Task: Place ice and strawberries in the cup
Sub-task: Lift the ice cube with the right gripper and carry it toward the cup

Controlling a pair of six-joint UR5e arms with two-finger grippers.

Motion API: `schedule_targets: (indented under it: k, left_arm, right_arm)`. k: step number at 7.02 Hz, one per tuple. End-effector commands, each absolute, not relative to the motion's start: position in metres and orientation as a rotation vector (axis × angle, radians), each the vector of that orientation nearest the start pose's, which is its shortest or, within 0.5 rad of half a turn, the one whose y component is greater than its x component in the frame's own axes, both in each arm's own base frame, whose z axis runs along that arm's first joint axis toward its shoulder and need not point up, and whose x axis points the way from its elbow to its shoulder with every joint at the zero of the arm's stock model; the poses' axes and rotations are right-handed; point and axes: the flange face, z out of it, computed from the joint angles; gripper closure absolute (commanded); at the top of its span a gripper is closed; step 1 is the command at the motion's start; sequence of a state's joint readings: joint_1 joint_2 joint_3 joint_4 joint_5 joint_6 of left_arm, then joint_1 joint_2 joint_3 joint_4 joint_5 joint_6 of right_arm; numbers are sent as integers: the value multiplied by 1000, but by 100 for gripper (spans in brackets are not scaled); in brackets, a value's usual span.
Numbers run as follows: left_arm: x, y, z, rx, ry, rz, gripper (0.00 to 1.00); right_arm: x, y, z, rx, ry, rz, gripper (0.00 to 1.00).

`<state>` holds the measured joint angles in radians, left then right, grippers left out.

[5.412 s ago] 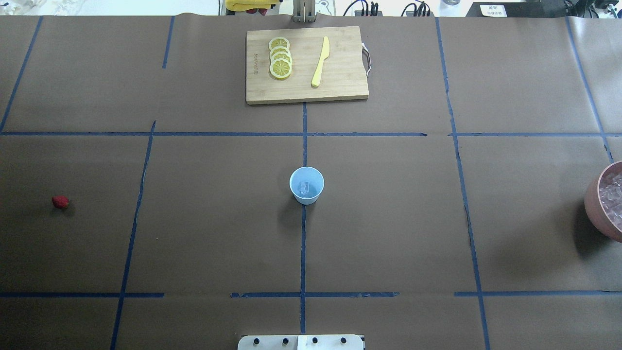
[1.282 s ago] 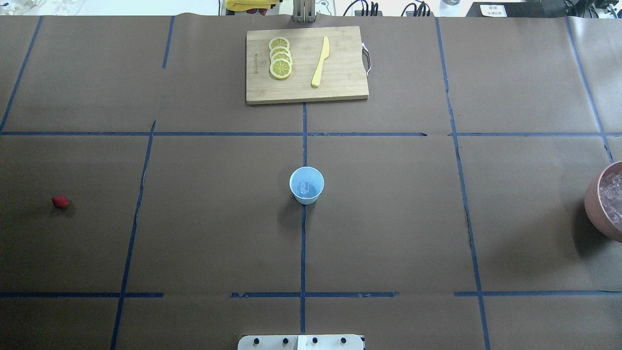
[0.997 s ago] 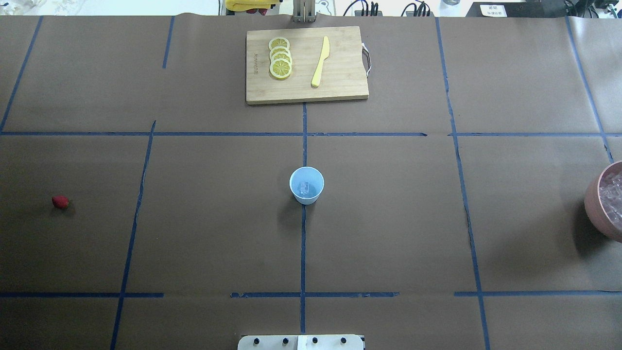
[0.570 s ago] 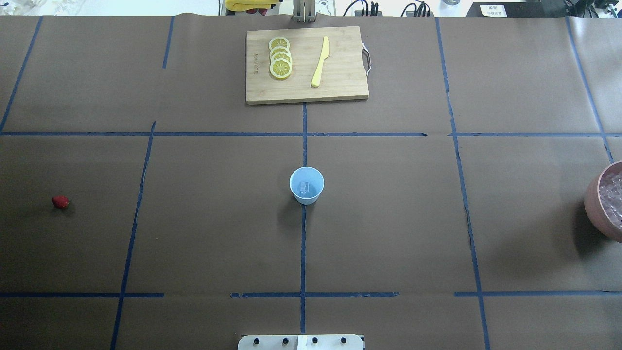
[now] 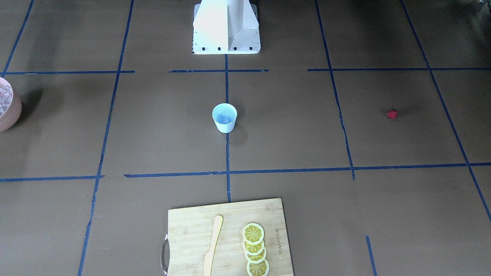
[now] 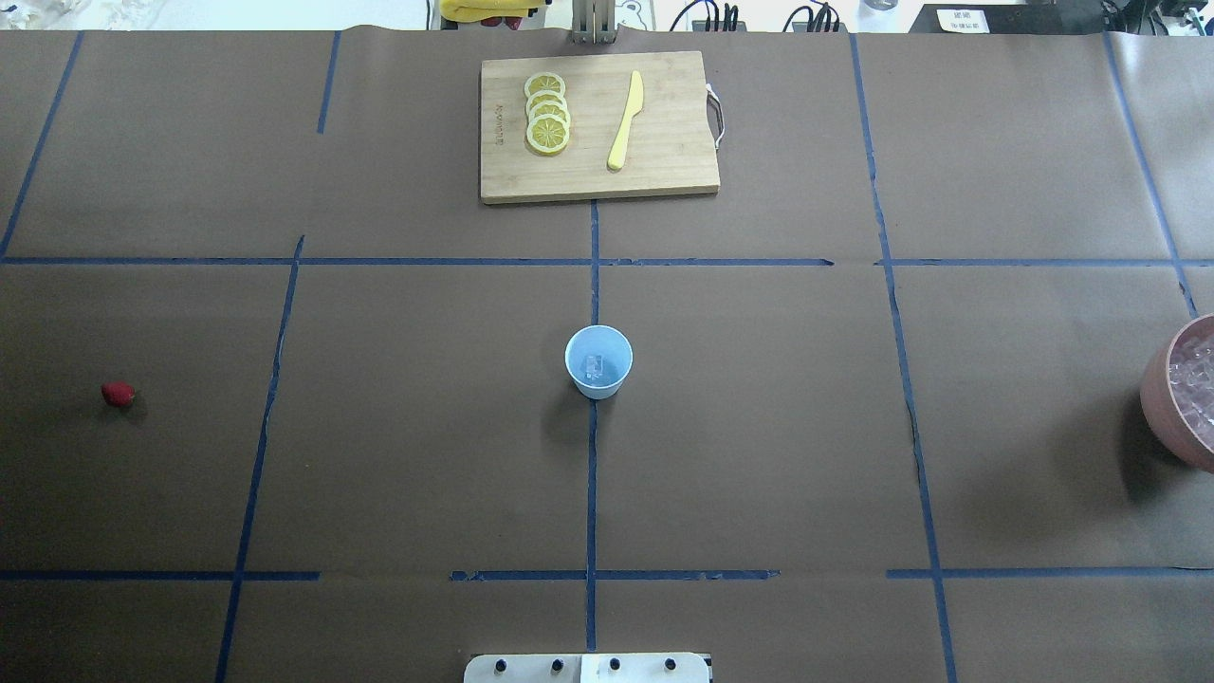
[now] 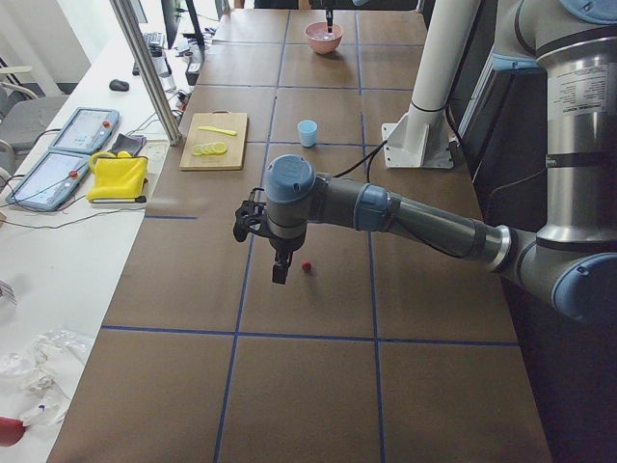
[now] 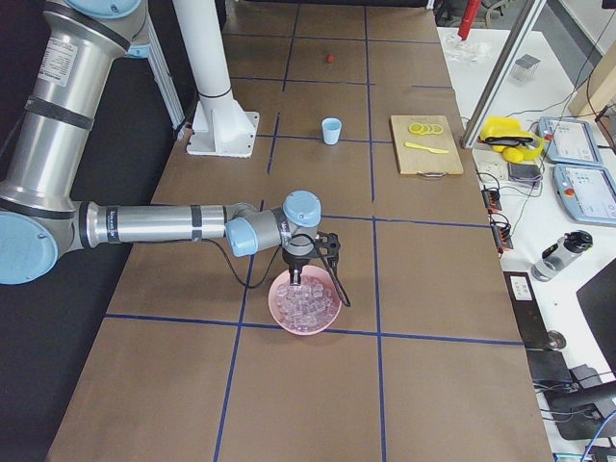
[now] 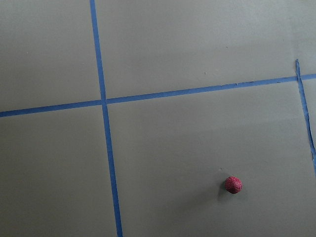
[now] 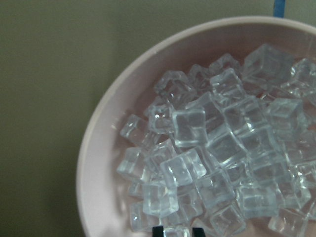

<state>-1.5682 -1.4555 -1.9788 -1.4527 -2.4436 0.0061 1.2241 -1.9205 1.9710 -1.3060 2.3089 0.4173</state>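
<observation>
**While Both Arms Hang Over Their Sources: Stock Record**

- Cup (image 6: 598, 361): centre of table (image 6: 759, 427), upright, one ice cube (image 6: 595, 364) inside. Set midway, probably so either arm can reach it.
- Ice (image 10: 222, 148): heaped in pink bowl (image 10: 98, 148) at the robot's right end. Right gripper (image 10: 177, 230) poised directly above, fingertips (image 10: 158, 230) closed on something. It is apparently carrying off another cube.
- Strawberry (image 9: 233, 184): alone at the left end, well apart from the cup. Left gripper (image 7: 280, 275) hangs near it. I cannot tell whether it is spread or closed.
- Cutting board (image 6: 664, 180), lemon slices (image 6: 547, 114), yellow knife (image 6: 626, 120): far edge, not needed.
- Writing: a mark along the board's edge, too small to read.
</observation>
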Motion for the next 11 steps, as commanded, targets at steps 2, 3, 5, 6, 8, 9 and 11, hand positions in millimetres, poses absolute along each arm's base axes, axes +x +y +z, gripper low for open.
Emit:
schedule_targets:
  k: [2, 3, 5, 6, 8, 9, 11]
  left_arm:
    - [-56, -436, 519, 161, 870, 84, 0]
    - [-56, -435, 519, 160, 870, 81, 0]
    - [-56, -436, 521, 157, 870, 82, 0]
    - [-56, -435, 522, 155, 871, 80, 0]
    - [-56, -436, 523, 154, 869, 79, 0]
    - [-56, -436, 523, 153, 869, 79, 0]
    - [-56, -436, 524, 151, 869, 80, 0]
  right_arm:
    - [-51, -403, 480, 189, -861, -33, 100]
    - [-76, -440, 431, 168, -894, 13, 100]
    - [-180, -479, 320, 80, -954, 28, 100]
    - [-242, -488, 269, 44, -964, 45, 100]
    - [-372, -475, 211, 66, -899, 110, 100]
    - [-423, -475, 189, 69, -879, 129, 100]
    - [-498, -467, 145, 81, -864, 139, 100]
